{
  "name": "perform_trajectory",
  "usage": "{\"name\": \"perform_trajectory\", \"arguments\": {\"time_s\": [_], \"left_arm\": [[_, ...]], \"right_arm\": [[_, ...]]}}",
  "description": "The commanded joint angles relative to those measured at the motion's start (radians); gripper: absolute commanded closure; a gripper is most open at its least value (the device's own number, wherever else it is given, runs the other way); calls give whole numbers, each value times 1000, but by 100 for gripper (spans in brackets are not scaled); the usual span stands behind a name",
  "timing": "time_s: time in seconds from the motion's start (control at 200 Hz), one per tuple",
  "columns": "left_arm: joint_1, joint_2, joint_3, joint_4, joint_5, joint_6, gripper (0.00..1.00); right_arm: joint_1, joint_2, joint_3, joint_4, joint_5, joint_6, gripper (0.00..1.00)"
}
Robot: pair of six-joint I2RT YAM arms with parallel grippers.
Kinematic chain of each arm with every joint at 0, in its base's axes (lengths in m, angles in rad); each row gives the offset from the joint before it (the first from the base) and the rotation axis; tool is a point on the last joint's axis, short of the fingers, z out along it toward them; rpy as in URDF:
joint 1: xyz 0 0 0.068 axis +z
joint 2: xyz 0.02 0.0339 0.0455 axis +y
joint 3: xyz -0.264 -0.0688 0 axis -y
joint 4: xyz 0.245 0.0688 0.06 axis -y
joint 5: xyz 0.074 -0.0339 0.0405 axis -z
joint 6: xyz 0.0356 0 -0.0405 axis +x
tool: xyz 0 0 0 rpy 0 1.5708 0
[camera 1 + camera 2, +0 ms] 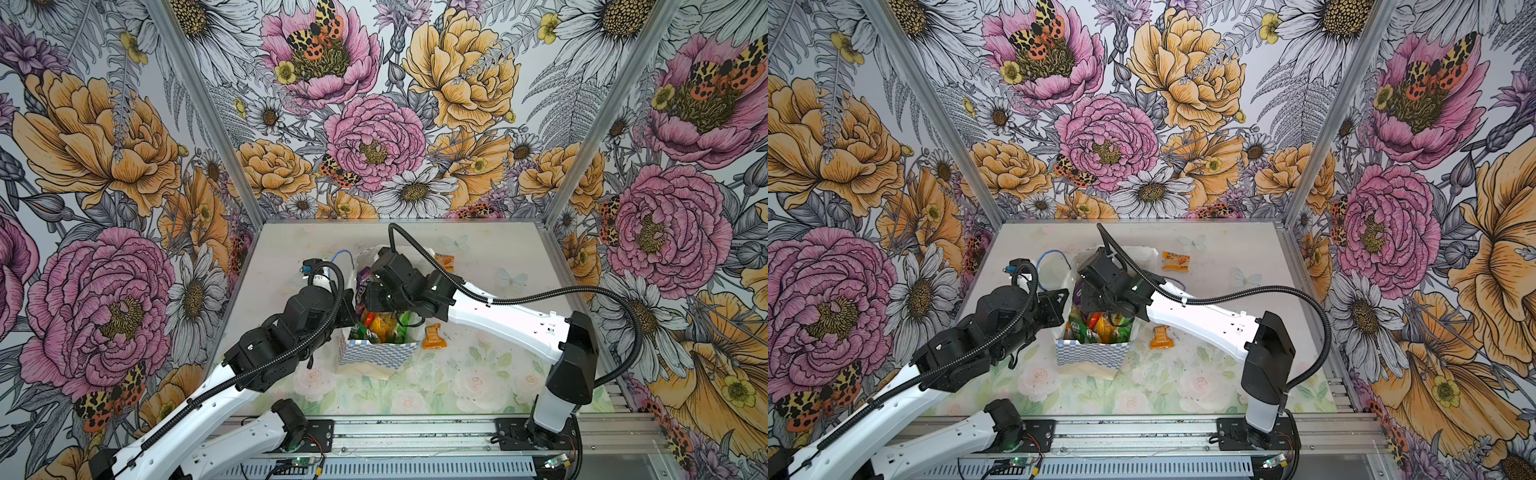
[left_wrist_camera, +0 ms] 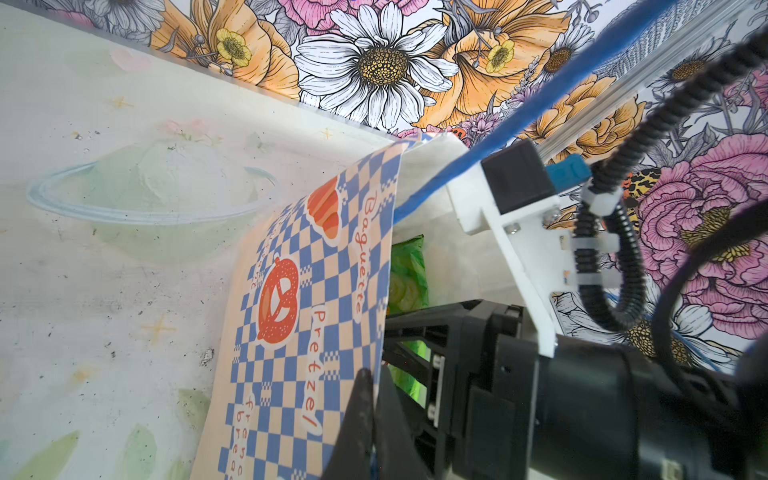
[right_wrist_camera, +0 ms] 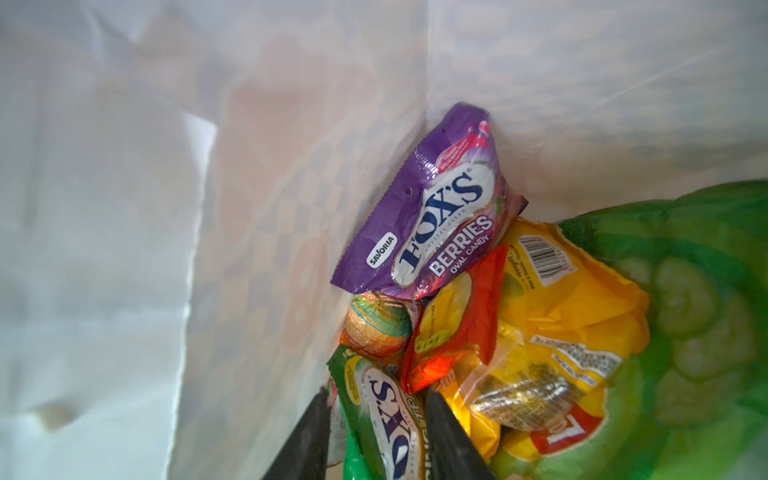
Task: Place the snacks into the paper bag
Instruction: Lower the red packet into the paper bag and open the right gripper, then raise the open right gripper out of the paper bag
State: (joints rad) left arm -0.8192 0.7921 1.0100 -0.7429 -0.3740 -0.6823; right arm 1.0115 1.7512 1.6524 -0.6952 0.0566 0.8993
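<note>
**Most snacks bagged, two sachets out on the table**

The pale floral-printed table [image 1: 498, 374] carries the blue-and-white checkered paper bag [image 1: 374, 353], which stands open near its middle in both top views. The left gripper [image 2: 374, 374] is clamped on the bag's side wall at the rim. The right gripper [image 3: 376, 395] reaches down inside the bag, jaws apart, with a green Fox's packet [image 3: 386, 432] lying between them. Also in the bag:

- a large green crinkly packet [image 3: 698, 311]
- a big orange-yellow plastic packet [image 3: 582, 324]
- a purple Fox's Berries packet [image 3: 432, 208], leaning on the white inner wall
- a red-and-yellow fruit packet [image 3: 457, 316]

Outside, a small orange sachet [image 1: 434, 337] lies just beside the bag. A second orange sachet [image 1: 1175, 261] lies near its far rim.
</note>
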Motion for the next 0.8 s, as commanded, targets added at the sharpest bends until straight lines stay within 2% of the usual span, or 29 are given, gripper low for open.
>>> {"name": "perform_trajectory", "arguments": {"time_s": [0.0,0.17,0.31,0.505,0.796], "left_arm": [[9,-29,35,57,-8,5,100],[9,-30,34,53,-6,7,100],[9,-36,30,53,-7,4,100],[11,-40,29,50,-9,1,100],[11,-47,25,44,-10,2,100]], "right_arm": [[9,-61,-5,22,24,-15,58],[5,-110,-7,20,29,-36,56],[-9,-160,2,18,-29,-88,48],[-36,-257,11,-10,-14,-133,41],[-203,-454,-95,-40,-65,-162,39]]}}
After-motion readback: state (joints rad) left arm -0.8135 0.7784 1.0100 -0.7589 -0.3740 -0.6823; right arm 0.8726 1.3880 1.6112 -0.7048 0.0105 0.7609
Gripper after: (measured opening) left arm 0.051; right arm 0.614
